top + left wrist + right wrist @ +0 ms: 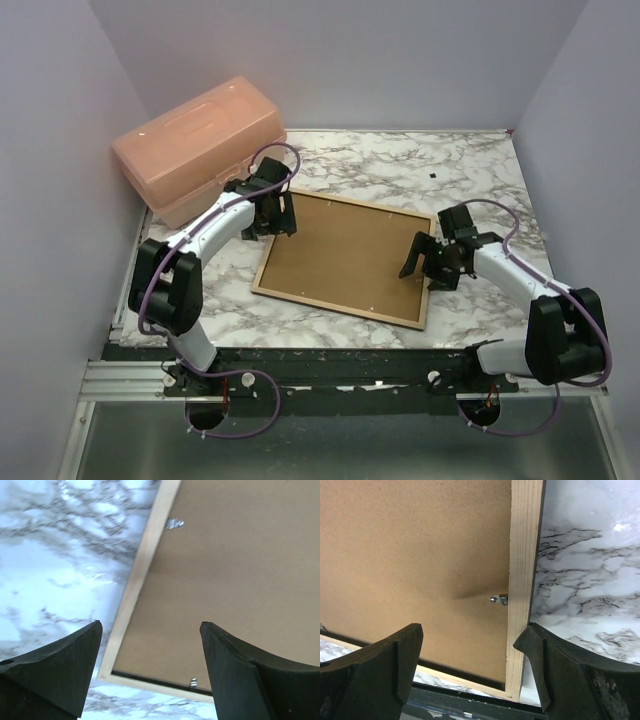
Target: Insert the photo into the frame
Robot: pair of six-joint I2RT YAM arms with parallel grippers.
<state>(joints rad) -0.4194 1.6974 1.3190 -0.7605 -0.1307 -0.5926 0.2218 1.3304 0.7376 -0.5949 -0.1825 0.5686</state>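
Fig. Overhead and wrist views, as I see them from the remote station. The frame (330, 306) lies face down and slightly askew on the marble-patterned table (420, 170), between the two arms. Its light wood back is uppermost, with a thin black edge showing at the near side. A brown backing board (345, 255) fills its opening. A small metal retaining tab (499, 599) projects from the wooden rail over the board.

The left gripper (150, 625) hangs over the frame's left side with its jaws wide apart, straddling the left rail and holding nothing. The right gripper (470, 627) hangs over the right rail, likewise spread and empty.

I cannot tell whether the photo sits beneath the board. A translucent peach plastic storage box (200, 140), lid shut, stands at the table's far left corner.
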